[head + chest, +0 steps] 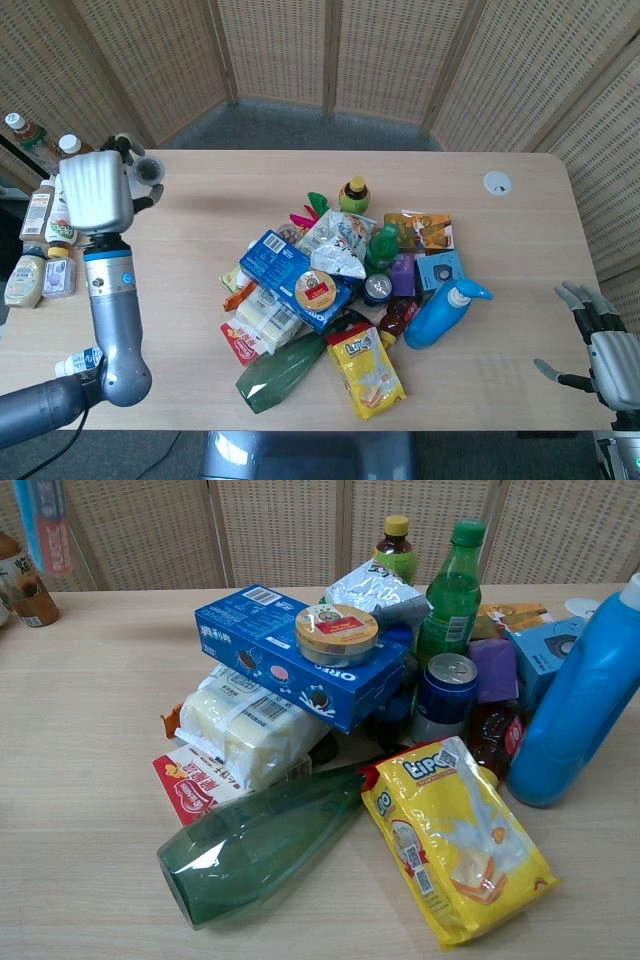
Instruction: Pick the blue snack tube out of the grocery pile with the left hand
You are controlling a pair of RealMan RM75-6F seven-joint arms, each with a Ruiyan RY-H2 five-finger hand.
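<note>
Blue snack tube [45,525]: out of the grocery pile [340,290], upright in the raised left hand [95,190], well apart from it. Pick apparently complete; set-down, if any, remains. Right hand [600,345]: idle, fingers spread, holding nothing.

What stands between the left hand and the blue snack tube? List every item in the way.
Nothing visible does. The left hand holds the blue snack tube in its fingers, raised above the table and well apart from the grocery pile.
</note>
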